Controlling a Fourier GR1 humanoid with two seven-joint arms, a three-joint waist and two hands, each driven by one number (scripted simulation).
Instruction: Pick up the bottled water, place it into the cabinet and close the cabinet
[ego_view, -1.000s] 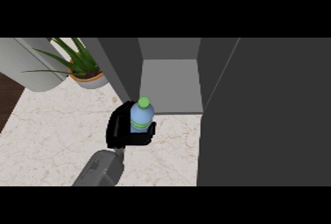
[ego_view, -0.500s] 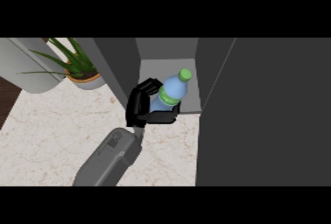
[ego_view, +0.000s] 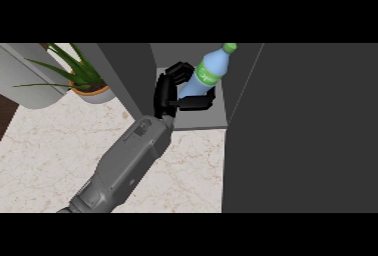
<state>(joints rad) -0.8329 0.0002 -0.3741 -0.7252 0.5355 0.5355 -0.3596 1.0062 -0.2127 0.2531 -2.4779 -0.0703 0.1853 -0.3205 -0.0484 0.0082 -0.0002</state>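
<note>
The bottled water (ego_view: 211, 70) is light blue with a green cap and a green label. It leans with its cap toward the upper right, inside the open cabinet above the grey shelf floor (ego_view: 205, 118). My left hand (ego_view: 165, 93) is shut on the bottle's lower part, fingers behind it and thumb in front, with the grey forearm stretching up from the lower left. The bottle's base is hidden by the hand, so I cannot tell whether it rests on the shelf. The right hand does not show.
The cabinet's dark door (ego_view: 310, 130) stands open and fills the right side. A potted plant (ego_view: 87, 84) and a pale rounded object (ego_view: 29, 75) stand at the back left on the marble counter (ego_view: 52, 150).
The left hand has carried the bottle from the counter in front of the cabinet up and forward into the cabinet opening, and the bottle now leans to the right.
</note>
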